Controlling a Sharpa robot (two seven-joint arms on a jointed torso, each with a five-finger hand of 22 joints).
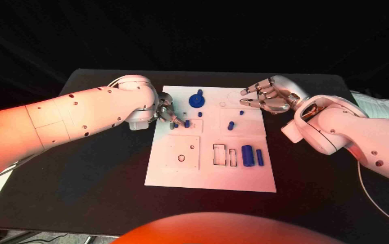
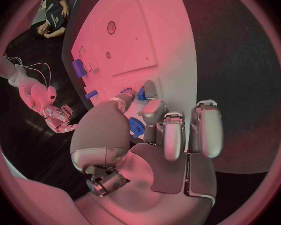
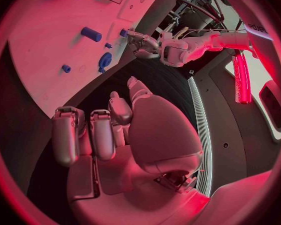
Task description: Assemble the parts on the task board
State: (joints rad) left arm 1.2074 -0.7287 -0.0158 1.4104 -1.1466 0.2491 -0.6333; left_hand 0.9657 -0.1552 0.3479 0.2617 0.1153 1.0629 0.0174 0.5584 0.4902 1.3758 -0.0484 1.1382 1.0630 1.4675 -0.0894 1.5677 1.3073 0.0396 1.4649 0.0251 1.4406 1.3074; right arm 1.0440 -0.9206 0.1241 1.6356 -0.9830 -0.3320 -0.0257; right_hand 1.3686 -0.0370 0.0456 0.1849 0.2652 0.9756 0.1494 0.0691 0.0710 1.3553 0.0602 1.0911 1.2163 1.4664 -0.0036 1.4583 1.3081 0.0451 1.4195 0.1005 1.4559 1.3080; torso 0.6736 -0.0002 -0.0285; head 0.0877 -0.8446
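Note:
The white task board [image 1: 209,172] lies mid-table, also seen in the wrist views [image 2: 131,30] [image 3: 47,40]. My left hand [image 1: 165,113] [image 2: 159,130] is at the board's left edge, thumb and a finger above a small blue peg [image 1: 174,124] [image 2: 141,93]; a second peg [image 1: 187,123] stands right beside it. A round blue knob [image 1: 197,99] [image 3: 105,61] sits near the far edge. Another blue peg [image 1: 231,125] [image 3: 90,34] stands mid-board. Two blue cylinders [image 1: 247,156] lie at the right. My right hand [image 1: 267,96] [image 3: 115,130] hovers over the far right corner, fingers apart, holding nothing.
Rectangular outlined slots [image 1: 220,154] and a square panel with a small hole [image 1: 182,158] mark the board's near half. The black table [image 1: 97,182] runs wide on both sides of the board. My left forearm [image 1: 81,114] crosses the table's left part.

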